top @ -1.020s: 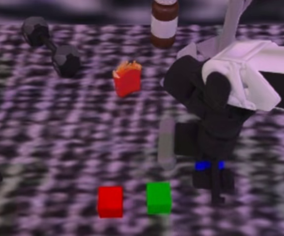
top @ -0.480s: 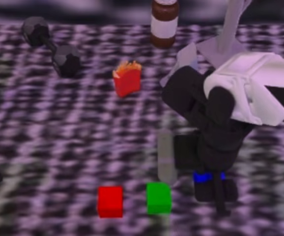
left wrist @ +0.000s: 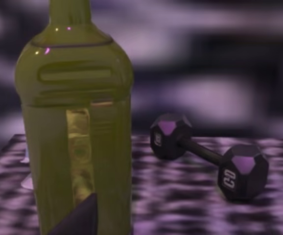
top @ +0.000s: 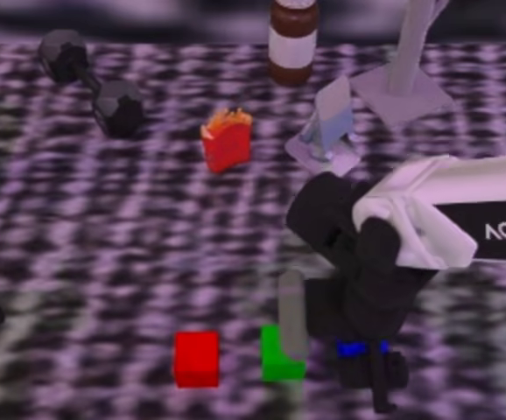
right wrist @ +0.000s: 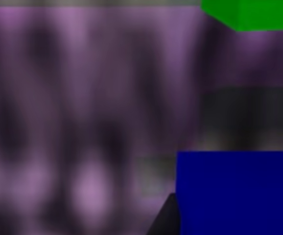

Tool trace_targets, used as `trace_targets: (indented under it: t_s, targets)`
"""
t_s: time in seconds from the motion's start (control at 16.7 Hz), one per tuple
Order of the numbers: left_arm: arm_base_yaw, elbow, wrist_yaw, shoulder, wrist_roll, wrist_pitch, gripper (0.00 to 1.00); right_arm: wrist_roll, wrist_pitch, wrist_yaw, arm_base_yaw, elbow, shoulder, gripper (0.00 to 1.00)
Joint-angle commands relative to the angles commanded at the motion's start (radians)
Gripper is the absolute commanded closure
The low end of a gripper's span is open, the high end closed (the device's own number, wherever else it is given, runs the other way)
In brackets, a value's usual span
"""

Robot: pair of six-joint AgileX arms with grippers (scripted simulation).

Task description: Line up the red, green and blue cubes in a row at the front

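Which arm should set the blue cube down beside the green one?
Right. Its gripper holds the blue cube just right of the green cube; the left arm sits parked at the table's left edge.

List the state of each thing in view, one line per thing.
red cube: resting on the table, front row, free.
green cube: resting right of the red one, free.
blue cube: held in the right tool, just right of the green cube, apart from it.
red carton: upright, mid-table.
dumbbell: lying at the back left.
brown jar: upright, lid on.
green bottle: upright, close to the left wrist camera.
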Motion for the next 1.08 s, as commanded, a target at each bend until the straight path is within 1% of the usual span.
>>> trace_targets:
  t_s: [0.24,1.02,1.08]
  targets:
    - [0.000,0.000,0.000,0.000,0.000,0.000,0.00,0.000,0.004,0.000,0.000,-0.003,0.002,1.00]
    - [0.000,0.000,0.000,0.000,0.000,0.000,0.00,0.000,0.004,0.000,0.000,-0.003,0.002,0.02]
    - [0.000,0.000,0.000,0.000,0.000,0.000,0.00,0.000,0.004,0.000,0.000,-0.003,0.002,0.00]
